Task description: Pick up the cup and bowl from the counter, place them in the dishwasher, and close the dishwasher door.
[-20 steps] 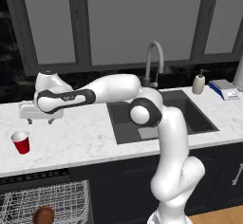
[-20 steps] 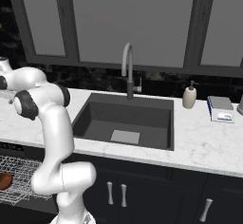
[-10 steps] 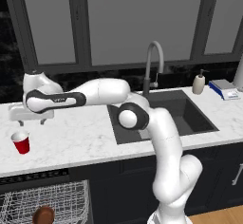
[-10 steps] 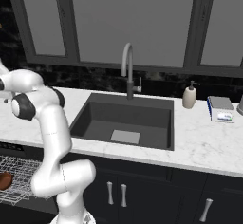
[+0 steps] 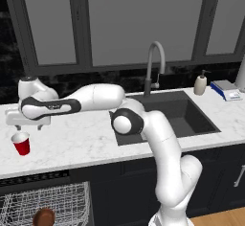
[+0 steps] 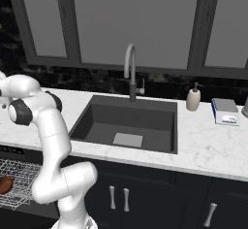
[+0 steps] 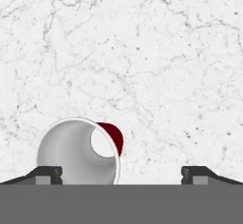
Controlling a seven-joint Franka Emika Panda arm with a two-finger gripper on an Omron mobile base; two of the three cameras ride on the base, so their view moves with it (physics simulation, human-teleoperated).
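Note:
The red cup (image 5: 21, 143) stands upright on the white counter (image 5: 86, 139) near its left end. My gripper (image 5: 27, 126) hangs just above and slightly behind it, open. From the hand view I look down into the cup (image 7: 78, 152), whose white inside lies close to the left fingertip (image 7: 47, 173); the gripper (image 7: 121, 173) holds nothing. The reddish-brown bowl (image 5: 44, 216) lies in the white wire rack (image 5: 62, 201) of the open dishwasher under the counter, and the bowl (image 6: 5, 184) also shows at the left edge of the right base view. The dishwasher door is out of view.
A dark sink (image 5: 177, 112) with a curved faucet (image 5: 154, 62) sits right of the arm. A soap bottle (image 5: 200, 83) and a blue-white box (image 5: 227, 88) stand at the counter's far right. Dark cabinet doors (image 6: 121, 199) run below.
The arm has swung further left along the counter, and the hand now hovers over the cup. The cup and bowl have not moved.

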